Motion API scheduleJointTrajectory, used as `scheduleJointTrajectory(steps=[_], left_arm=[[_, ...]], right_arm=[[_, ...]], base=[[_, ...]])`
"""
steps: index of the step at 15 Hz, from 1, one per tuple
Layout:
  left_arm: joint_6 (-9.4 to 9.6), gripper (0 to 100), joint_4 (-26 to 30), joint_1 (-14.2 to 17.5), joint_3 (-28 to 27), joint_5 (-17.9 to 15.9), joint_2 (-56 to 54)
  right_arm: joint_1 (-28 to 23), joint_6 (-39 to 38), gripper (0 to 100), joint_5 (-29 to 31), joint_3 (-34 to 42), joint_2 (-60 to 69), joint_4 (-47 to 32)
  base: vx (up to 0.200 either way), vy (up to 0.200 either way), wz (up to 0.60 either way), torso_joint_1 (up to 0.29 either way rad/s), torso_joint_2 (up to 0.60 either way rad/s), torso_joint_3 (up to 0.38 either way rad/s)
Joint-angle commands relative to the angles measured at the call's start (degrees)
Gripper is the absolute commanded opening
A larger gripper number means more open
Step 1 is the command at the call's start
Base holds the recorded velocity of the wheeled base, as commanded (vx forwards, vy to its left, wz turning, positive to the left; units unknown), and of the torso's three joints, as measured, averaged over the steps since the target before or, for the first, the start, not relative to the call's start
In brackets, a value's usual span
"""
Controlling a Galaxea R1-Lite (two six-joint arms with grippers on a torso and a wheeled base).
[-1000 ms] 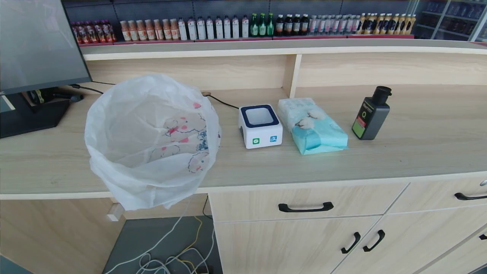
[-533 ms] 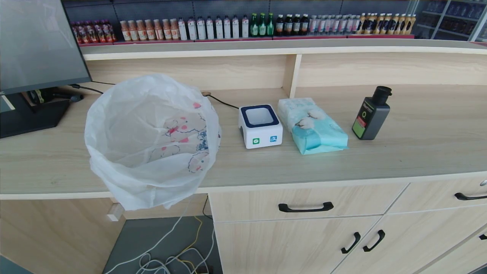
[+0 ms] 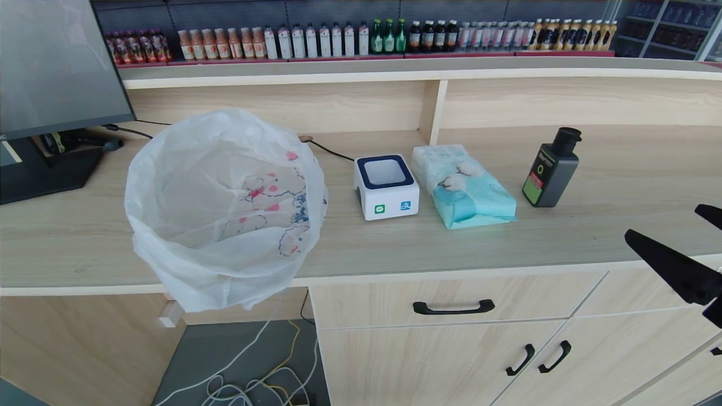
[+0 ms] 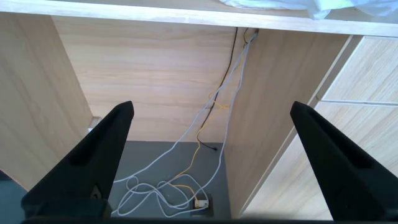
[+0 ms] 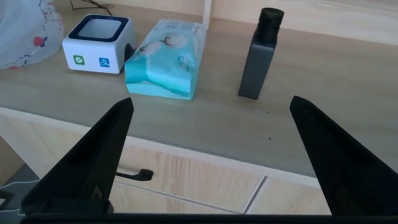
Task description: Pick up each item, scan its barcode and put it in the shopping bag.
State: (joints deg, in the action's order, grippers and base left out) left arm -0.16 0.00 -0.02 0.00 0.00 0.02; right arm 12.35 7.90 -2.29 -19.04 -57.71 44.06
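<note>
A white translucent shopping bag (image 3: 225, 208) stands open at the counter's front left, overhanging the edge. To its right sit a white scanner (image 3: 386, 186) with a dark-framed window, a teal tissue pack (image 3: 462, 186) lying flat, and a dark upright bottle (image 3: 551, 169). My right gripper (image 3: 663, 221) is open at the far right, near the counter's front edge, short of the bottle. In the right wrist view its open jaws (image 5: 211, 106) face the scanner (image 5: 98, 43), tissue pack (image 5: 166, 59) and bottle (image 5: 260, 56). My left gripper (image 4: 211, 106) is open in front of the counter, holding nothing.
A monitor (image 3: 56, 62) stands at the back left. A raised shelf with an upright divider (image 3: 433, 110) backs the counter. Drawers with black handles (image 3: 453, 308) lie below the front edge. Loose cables (image 4: 186, 186) lie on the floor under the counter.
My right gripper has come into the head view at the right edge. The bag, scanner, tissue pack and bottle have not moved.
</note>
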Motion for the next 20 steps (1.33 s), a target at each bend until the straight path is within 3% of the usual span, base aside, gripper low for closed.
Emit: scheduleJointTrajectory(steps=[1,7,13,15,20], left_arm=[[-0.02,100,0.0,0.0,0.0,0.0,0.0],[-0.02,100,0.0,-0.1,0.0,0.0,0.0],[-0.02,100,0.0,0.0,0.0,0.0,0.0],[-0.02,100,0.0,-0.1,0.0,0.0,0.0],[-0.02,100,0.0,-0.1,0.0,0.0,0.0]], right_arm=[[1.0,0.6,100,0.0,-1.6,-4.4,0.0],[5.0,0.8,100,0.0,-5.4,-11.0,0.2],[13.8,1.3,100,2.9,-10.9,-17.3,0.2],[14.8,1.6,100,7.0,-11.9,-18.5,0.2],[16.0,1.2,100,7.8,-16.2,-22.8,-0.6]], base=[[0.000,0.000,0.00,0.000,0.00,0.000],[0.000,0.000,0.00,0.000,0.00,0.000],[0.000,0.000,0.00,0.000,0.00,0.000],[0.000,0.000,0.00,0.000,0.00,0.000],[0.000,0.000,0.00,0.000,0.00,0.000]])
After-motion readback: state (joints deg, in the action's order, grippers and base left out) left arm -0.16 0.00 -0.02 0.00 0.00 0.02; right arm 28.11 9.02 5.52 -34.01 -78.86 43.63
